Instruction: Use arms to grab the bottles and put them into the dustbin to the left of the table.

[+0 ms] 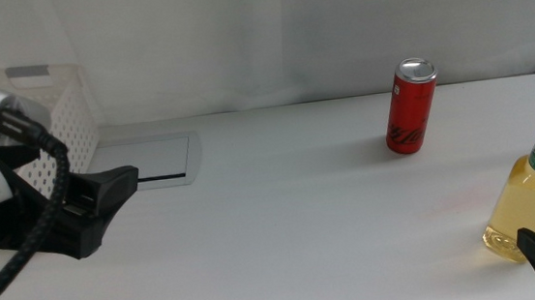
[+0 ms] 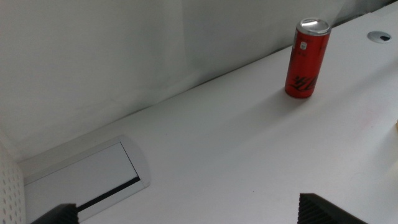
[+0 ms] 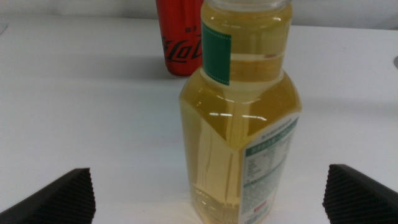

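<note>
The bottle of yellow liquid (image 3: 239,118) stands upright on the white surface (image 1: 283,217) directly ahead of the right claw (image 3: 205,193), centred in the gap between its widely spread jaws but not yet touched by them. Behind the bottle, farther from that claw, the red cola can (image 1: 410,105) stands upright and well apart, with nothing between them. The left claw (image 1: 107,198), also spread wide and empty, hovers just beside the perforated white dustbin (image 1: 56,115), over the surface near the grey flush panel (image 1: 157,160), with the can far ahead of it.

Red can (image 1: 411,105), yellow-filled bottle (image 1: 532,197) with green label, seemingly white perforated basket (image 1: 54,115).
</note>
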Controlling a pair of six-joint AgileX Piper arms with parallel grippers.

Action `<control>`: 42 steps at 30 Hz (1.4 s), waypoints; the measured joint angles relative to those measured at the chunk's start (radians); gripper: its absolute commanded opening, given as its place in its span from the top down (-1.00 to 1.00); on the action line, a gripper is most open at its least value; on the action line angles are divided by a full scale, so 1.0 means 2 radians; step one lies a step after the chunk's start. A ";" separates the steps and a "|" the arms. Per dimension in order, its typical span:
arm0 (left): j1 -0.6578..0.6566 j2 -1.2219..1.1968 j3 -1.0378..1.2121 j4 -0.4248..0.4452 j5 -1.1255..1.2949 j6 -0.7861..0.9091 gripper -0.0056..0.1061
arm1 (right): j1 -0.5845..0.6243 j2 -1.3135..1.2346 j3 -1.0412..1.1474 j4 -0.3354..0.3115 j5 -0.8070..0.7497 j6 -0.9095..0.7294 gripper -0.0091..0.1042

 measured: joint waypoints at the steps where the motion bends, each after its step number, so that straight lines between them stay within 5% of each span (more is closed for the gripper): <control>1: 0.000 0.003 0.000 0.000 0.000 0.000 -0.74 | 0.003 0.001 0.006 0.000 -0.010 0.000 -0.98; 23: 0.000 0.013 0.000 0.000 -0.006 0.003 -0.74 | 0.004 0.260 0.028 0.014 -0.293 0.063 -0.98; 42: 0.000 0.013 0.000 0.000 -0.006 0.008 -0.71 | 0.004 0.374 -0.029 -0.032 -0.360 0.118 -0.98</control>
